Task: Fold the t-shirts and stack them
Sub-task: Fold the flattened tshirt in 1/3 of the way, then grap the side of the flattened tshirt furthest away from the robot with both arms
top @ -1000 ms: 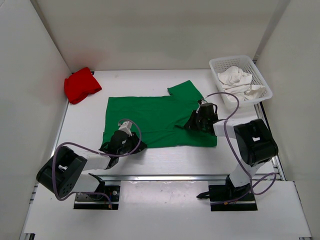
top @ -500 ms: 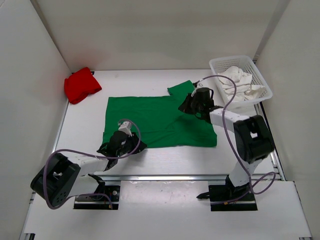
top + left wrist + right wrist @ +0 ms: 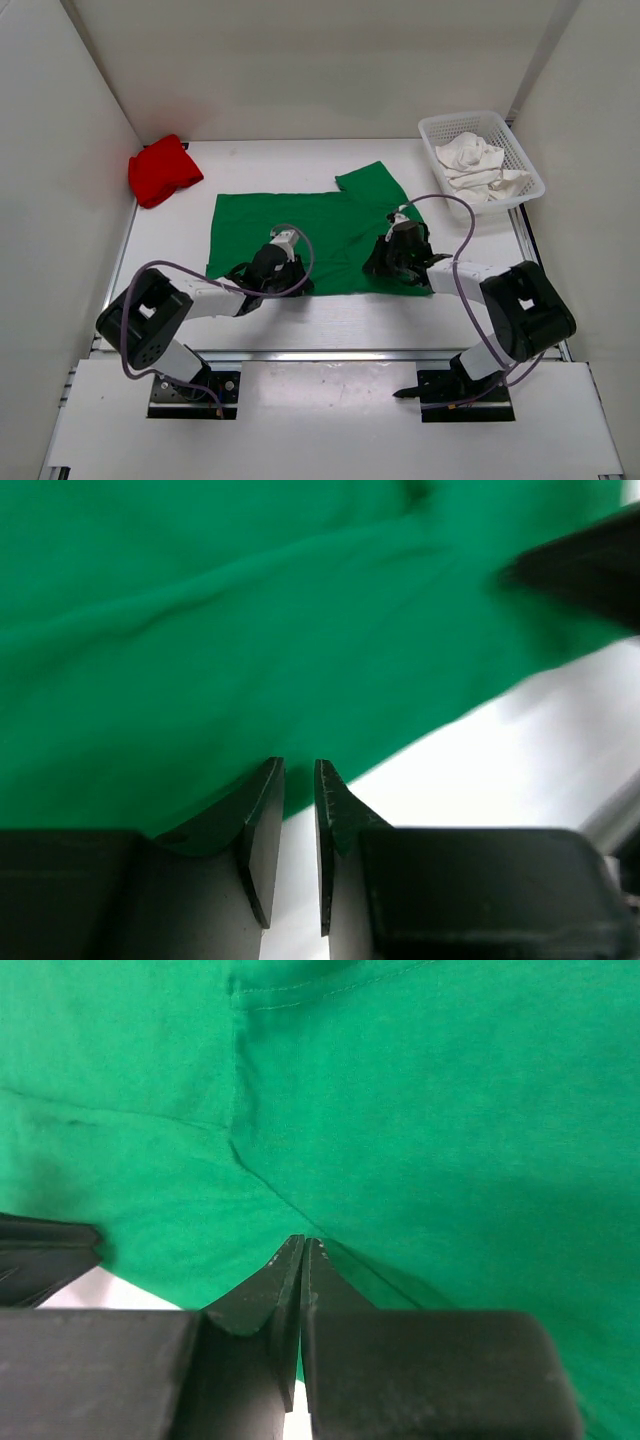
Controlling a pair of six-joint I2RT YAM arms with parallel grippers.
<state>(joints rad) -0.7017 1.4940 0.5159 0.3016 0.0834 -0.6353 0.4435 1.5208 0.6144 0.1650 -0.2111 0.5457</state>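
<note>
Basket (image 3: pixel 465 116) (white shirt (image 3: pixel 478 160) inside) near green shirt (image 3: pixel 300 225).

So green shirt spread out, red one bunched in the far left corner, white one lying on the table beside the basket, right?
Not quite: the top view shows the white shirt inside the basket, not beside it. Green shirt and red shirt are as you say.

White counter (image 3: pixel 300 160): green t-shirt (image 3: pixel 320 235) spread flat at centre; red t-shirt (image 3: pixel 162 170) bunched in far left corner; white mesh basket (image 3: pixel 505 202) at far right.
</note>
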